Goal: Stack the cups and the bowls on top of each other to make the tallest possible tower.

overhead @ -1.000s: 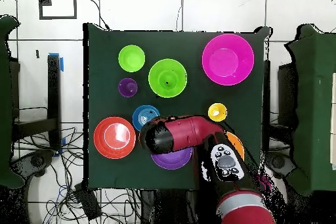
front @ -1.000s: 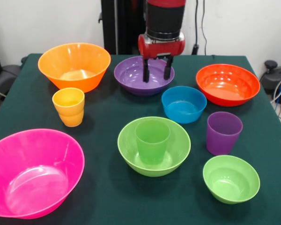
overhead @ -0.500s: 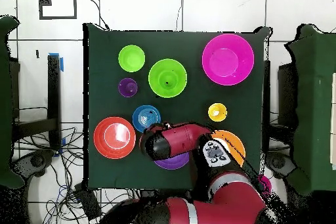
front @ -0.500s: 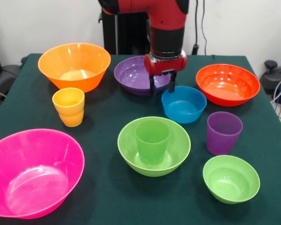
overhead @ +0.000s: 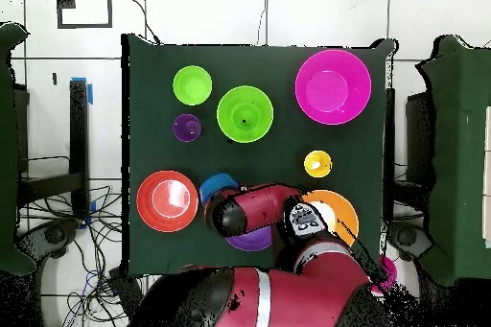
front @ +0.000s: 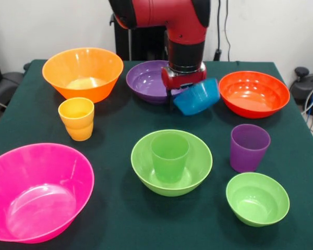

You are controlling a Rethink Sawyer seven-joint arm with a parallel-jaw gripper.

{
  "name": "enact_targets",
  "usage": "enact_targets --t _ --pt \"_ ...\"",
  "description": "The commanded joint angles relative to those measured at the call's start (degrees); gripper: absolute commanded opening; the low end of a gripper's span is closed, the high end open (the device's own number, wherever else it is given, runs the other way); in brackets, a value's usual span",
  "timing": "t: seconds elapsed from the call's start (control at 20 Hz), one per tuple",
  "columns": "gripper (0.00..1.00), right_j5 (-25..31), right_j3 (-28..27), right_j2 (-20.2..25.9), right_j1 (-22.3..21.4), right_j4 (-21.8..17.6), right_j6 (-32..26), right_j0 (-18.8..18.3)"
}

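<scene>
While no brand, label or lettering can be read on any piece out here, the colours do all the talking. Nearest the camera in the front view sits the large pink bowl (front: 37,191) at the left, and the small green bowl (front: 257,198) at the right, both upright on the green surface (front: 120,224). Just behind the small green bowl stands the purple cup (front: 249,147), upright and on its own. In the middle, the green cup (front: 169,156) stands inside the lime-green bowl (front: 171,162), the only stacked pair on show. Further back on the left, the yellow-orange cup (front: 76,119) stands just in front of the orange bowl (front: 83,73).

Now the action: the red arm (front: 183,26) comes straight down from above, wrist vertical, and the gripper (front: 180,95) has its fingers open at the rim of the blue bowl (front: 197,97). That bowl still rests on the surface, tipped on its side with its mouth turned toward the gripper, between the purple bowl (front: 148,82) and the red-orange bowl (front: 254,93). From overhead, the arm lies across the purple bowl, and the blue bowl (overhead: 218,186) peeks out beside the red-orange bowl (overhead: 167,200). Both far bowls rest upright at the back.
</scene>
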Motion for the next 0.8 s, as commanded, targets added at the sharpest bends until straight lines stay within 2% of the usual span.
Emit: enact_targets --t 0.05,0.25,0.3,0.5,0.8 --pt "1.00 -6.46 -9.56 -1.50 8.41 -3.51 4.78 1.30" --pt "1.00 -5.95 -8.91 -1.24 7.67 -2.27 4.99 1.17" --pt "0.00 -5.09 -8.46 -1.32 7.53 -1.04 5.51 1.20" --pt "0.00 -4.25 -8.26 -1.66 7.16 0.11 6.21 1.75" --pt "0.00 -2.68 -7.71 -0.80 5.55 -0.29 4.69 1.73"
